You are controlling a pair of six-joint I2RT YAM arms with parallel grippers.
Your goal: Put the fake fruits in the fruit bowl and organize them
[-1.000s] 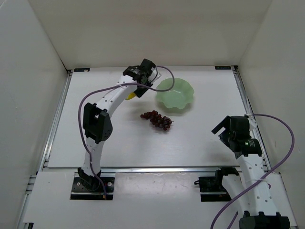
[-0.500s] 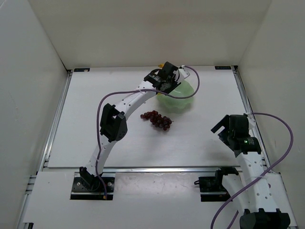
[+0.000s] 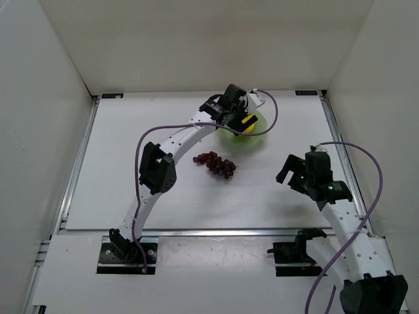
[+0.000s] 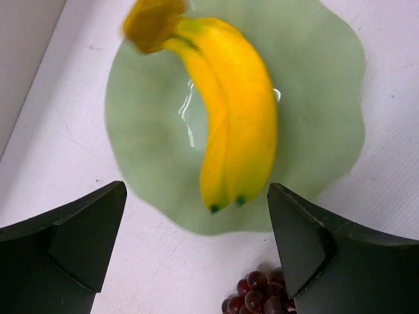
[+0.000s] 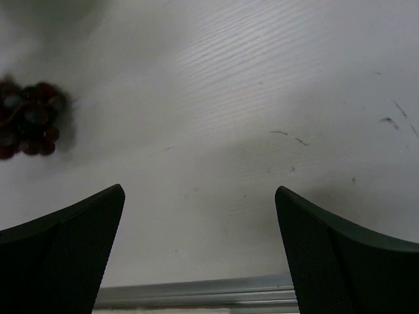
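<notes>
- Banana (image 4: pixel 236 124) lay inside the bowl (image 4: pixel 327 98), free of any grip: half done.
- Grapes (image 3: pixel 216 163) lay on the table (image 3: pixel 131 163) at the bowl's seven o'clock, not yet placed.
- Left gripper (image 4: pixel 196 186) and right gripper (image 5: pixel 199 188): fingers apart, empty.

The left arm (image 3: pixel 173 137) arches from near left to far middle, and the left gripper (image 4: pixel 196 190) hangs over the fruit bowl (image 3: pixel 262 133), barring that side. Bare table (image 3: pixel 268 196) lies between the right gripper (image 5: pixel 200 191) and the grapes (image 3: pixel 216 163). White walls (image 3: pixel 39 131) close left, right and far.
</notes>
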